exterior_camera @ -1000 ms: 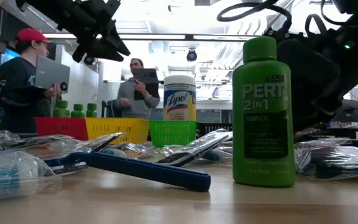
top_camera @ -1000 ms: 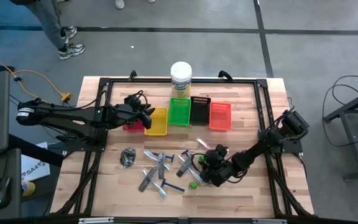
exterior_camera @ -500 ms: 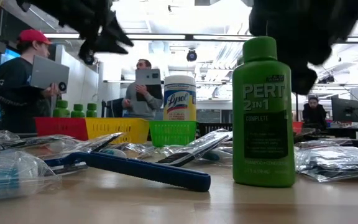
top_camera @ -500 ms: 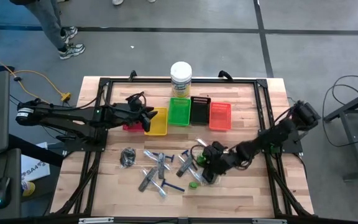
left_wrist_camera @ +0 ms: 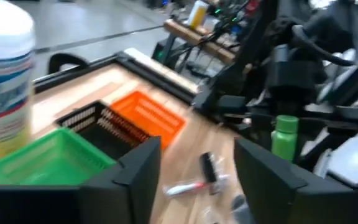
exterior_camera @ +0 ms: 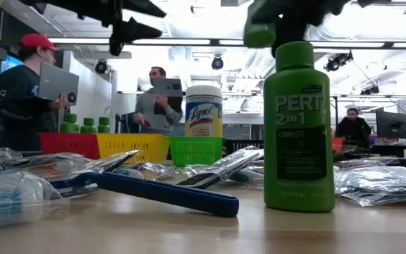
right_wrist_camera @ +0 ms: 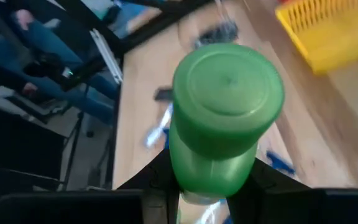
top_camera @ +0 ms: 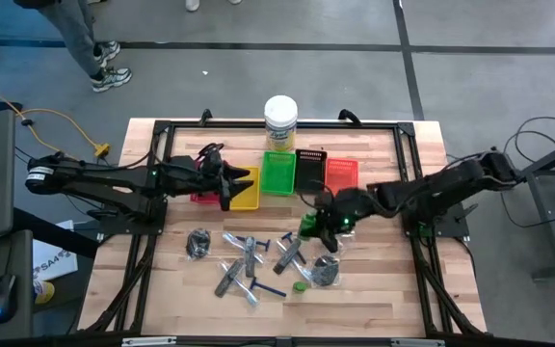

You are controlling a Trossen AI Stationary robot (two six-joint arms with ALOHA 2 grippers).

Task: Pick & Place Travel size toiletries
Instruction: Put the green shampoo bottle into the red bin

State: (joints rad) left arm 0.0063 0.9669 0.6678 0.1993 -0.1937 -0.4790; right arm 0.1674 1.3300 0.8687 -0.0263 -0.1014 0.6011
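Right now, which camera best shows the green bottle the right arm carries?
The right wrist view: the green bottle fills it, cap toward the camera, clamped in the jaws of the right gripper. The left wrist view shows it small and upright; the high view, a green speck; the low view, only a blur overhead.

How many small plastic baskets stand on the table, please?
5, in a row across the table's far half: the red basket, partly under the left arm; the yellow basket; the green basket; the black basket; the orange basket. No other shows.
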